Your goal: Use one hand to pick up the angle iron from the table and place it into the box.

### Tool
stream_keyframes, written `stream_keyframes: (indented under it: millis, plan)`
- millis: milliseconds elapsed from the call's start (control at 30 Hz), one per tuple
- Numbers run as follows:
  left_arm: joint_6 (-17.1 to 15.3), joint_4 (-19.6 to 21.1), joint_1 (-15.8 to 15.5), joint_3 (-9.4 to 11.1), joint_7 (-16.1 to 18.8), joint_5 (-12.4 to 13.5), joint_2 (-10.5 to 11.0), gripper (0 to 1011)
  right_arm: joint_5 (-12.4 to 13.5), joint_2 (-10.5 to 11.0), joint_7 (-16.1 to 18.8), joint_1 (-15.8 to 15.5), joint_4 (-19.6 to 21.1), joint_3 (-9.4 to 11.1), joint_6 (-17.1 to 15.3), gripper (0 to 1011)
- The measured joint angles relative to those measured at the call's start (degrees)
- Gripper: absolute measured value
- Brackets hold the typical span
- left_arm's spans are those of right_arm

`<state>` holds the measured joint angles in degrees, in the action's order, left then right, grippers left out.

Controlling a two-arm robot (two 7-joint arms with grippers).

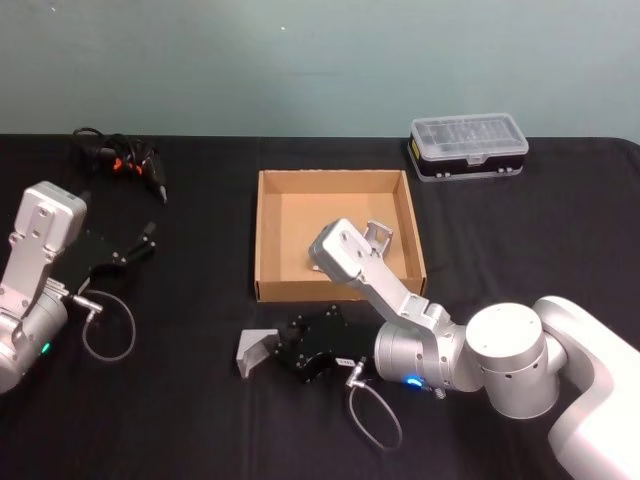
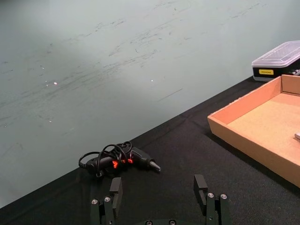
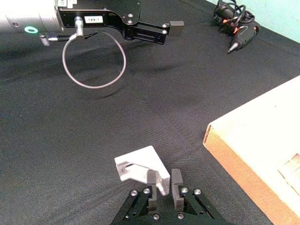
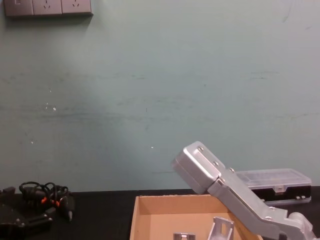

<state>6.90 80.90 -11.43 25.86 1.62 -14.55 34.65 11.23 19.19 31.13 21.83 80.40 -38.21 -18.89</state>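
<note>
Where it lies:
Angle iron (image 3: 140,167): on the black tabletop (image 1: 180,400), just outside the box (image 1: 268,240).
Right end effector (image 3: 163,180): fingers closed on its edge.
Left end effector (image 2: 159,194): spread wide, idle.

The right arm's silver link (image 1: 352,258) is covering the near wall of the box (image 1: 270,235) at 5 o'clock, partly hiding a grey bracket (image 1: 379,236) inside. In the right wrist view, the lower edge is cropping the right gripper (image 3: 163,180), and its fingers (image 3: 176,178) are masking one corner of the angle iron (image 3: 139,165).
</note>
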Motion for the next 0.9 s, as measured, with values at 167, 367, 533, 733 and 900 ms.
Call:
stream_keyframes:
  millis: [167, 367, 533, 733, 900]
  plan:
    - [0.0, 0.0, 0.0, 0.0, 0.0, 0.0, 0.0, 1000, -0.01, -0.13, -0.12, -0.06, -0.07, 0.01, 0.04, 98]
    - [0.0, 0.0, 0.0, 0.0, 0.0, 0.0, 0.0, 1000, 0.09, -0.07, -0.28, -0.35, 0.34, 0.21, 0.03, 56]
    - [0.0, 0.0, 0.0, 0.0, 0.0, 0.0, 0.0, 1000, 0.24, 0.09, -0.32, -0.59, 0.81, 0.4, 0.01, 56]
    - [0.0, 0.0, 0.0, 0.0, 0.0, 0.0, 0.0, 1000, 1.32, 0.93, -0.56, -1.82, 3.15, 1.52, 0.01, 56]
    - [0.0, 0.0, 0.0, 0.0, 0.0, 0.0, 0.0, 1000, 3.77, 2.69, -1.56, -4.11, 8.05, 4.36, 0.33, 56]
